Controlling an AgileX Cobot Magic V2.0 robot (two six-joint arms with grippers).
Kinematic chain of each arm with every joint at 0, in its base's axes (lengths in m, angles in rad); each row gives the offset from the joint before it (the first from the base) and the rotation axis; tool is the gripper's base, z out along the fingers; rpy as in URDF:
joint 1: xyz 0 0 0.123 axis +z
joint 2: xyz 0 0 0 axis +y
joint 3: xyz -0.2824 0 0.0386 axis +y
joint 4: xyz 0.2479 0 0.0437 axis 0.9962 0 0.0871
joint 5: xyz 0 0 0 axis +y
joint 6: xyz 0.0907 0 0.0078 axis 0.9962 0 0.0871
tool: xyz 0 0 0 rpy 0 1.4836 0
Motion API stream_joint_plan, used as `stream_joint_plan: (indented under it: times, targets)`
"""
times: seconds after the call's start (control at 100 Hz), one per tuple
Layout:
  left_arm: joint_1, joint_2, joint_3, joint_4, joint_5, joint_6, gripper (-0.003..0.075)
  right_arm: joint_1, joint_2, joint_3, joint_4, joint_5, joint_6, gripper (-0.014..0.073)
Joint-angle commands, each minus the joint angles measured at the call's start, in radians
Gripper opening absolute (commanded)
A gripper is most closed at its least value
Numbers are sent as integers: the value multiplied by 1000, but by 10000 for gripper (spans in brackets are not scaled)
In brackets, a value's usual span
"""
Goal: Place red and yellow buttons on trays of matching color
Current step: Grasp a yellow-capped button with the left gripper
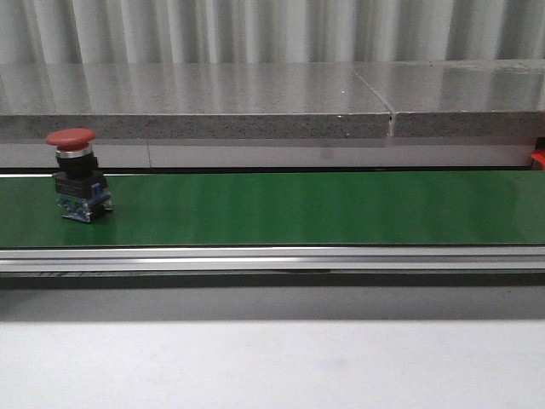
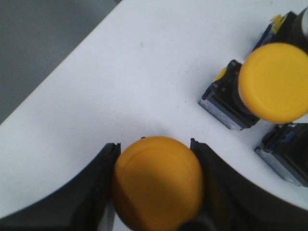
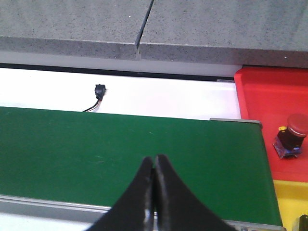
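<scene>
Nearest the lens in the left wrist view, a yellow button (image 2: pixel 158 182) is sitting clamped between the left gripper (image 2: pixel 156 185) fingers, cap up, over a white surface (image 2: pixel 120 86); it's looking like it's being lowered or held just above, can't tell if it's touching. At approx 2 o'clock from it, a second yellow button (image 2: pixel 274 82) is already lying there w/ a third unit (image 2: pixel 286 154) just beside, cap color not showing. In the front view a red button (image 1: pixel 78 175) is riding upright on the green belt (image 1: pixel 298 209), far at 9 o'clock, not yet picked. Right gripper (image 3: pixel 154 192) is hanging over the belt w/ fingers pressed together, holding nothing. At its 3 o'clock the red tray (image 3: pixel 274 96) is carrying one red button (image 3: pixel 291 137); a yellow tray (image 3: pixel 288 202) edge is showing below it. Judging progress: several pcs sorted, one yellow in hand, belt red still to go.
</scene>
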Motion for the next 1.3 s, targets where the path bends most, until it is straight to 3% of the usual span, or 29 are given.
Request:
stream_joint_plan:
  times: [0.0,0.27,0.56,0.81,1.29]
  targets:
    - [-1,-90,-25,-6,-32,-12,-21,2,-1,-25,10,-65,-12,-68]
    - [-67,-263,-25,-49,49,-12,-21,2,-1,-25,10,-65,-12,-68]
    - [-279,-421,-25,-5,125,-1,-21,2,-1,-25,10,-65,-12,-68]
    - [-434,-432,-25,59,168,-1,-21,2,-1,-25,10,-65,-12,-68]
    - [-460,-291,-38,23,103,-1,-21,2,-1,-25,10,-65,-12,-68]
